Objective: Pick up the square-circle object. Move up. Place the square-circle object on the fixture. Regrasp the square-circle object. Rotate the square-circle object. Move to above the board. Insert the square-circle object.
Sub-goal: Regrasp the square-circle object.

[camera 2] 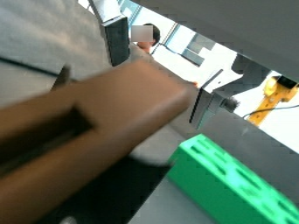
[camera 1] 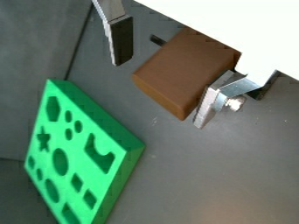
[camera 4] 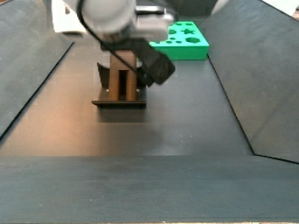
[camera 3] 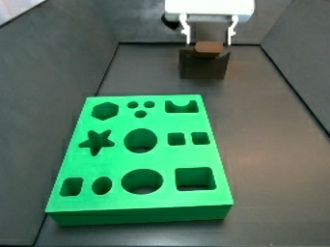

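The square-circle object [camera 1: 181, 77], a brown wooden peg, lies between my gripper's [camera 1: 166, 70] fingers; its square end face shows. One finger [camera 1: 117, 39] stands apart from the peg with a clear gap, and the opposite finger [camera 1: 218, 101] is at its corner. The gripper is open around the peg. In a wrist view the peg [camera 2: 105, 114] fills the frame, with a slot along its side. In both side views the gripper [camera 3: 209, 37] [camera 4: 131, 68] hangs just over the dark fixture [camera 3: 204, 66] [camera 4: 119, 98]. The green board [camera 1: 76, 153] [camera 3: 142, 154] lies flat.
Dark walls [camera 3: 58, 106] enclose the grey floor on both sides. In a side view the board [camera 4: 181, 42] lies behind the arm, and the fixture stands nearer the camera than the board.
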### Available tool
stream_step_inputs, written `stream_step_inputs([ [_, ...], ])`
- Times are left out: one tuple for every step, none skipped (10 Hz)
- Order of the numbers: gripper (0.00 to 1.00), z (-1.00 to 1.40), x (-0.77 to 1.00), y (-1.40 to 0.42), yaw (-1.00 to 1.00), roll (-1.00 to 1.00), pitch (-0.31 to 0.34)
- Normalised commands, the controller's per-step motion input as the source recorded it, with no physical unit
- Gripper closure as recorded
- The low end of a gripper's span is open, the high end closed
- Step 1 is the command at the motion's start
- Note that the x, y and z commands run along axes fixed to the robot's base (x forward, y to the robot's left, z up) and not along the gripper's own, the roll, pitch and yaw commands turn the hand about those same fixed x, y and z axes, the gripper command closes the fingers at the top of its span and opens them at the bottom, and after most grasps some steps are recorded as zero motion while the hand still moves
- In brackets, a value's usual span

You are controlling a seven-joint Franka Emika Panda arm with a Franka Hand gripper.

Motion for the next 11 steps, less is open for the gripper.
stream_step_inputs([
  [0.0, 1.0, -0.02, 0.01, -0.02, 0.03, 0.073],
  [0.0, 1.0, -0.03, 0.01, -0.03, 0.04, 0.071],
  [0.0, 0.86, -0.03, 0.01, -0.04, 0.04, 0.07],
  [0.0, 0.61, -0.02, 0.01, -0.04, 0.04, 0.062],
  [0.0, 0.42, -0.02, 0.01, -0.05, 0.04, 0.055],
  [0.0, 0.0, -1.0, 0.0, 0.01, -0.06, 0.003],
  [0.0, -0.06, -1.0, 0.0, 0.0, -0.07, -0.034],
  [0.0, -0.04, -1.0, 0.0, -0.01, -0.06, -0.057],
  [0.0, -0.01, -1.0, 0.0, -0.01, -0.03, -0.09],
  [0.0, 0.0, -1.0, 0.0, -0.01, -0.01, -0.104],
  [0.0, 0.0, -1.0, 0.0, 0.01, 0.0, -0.116],
])
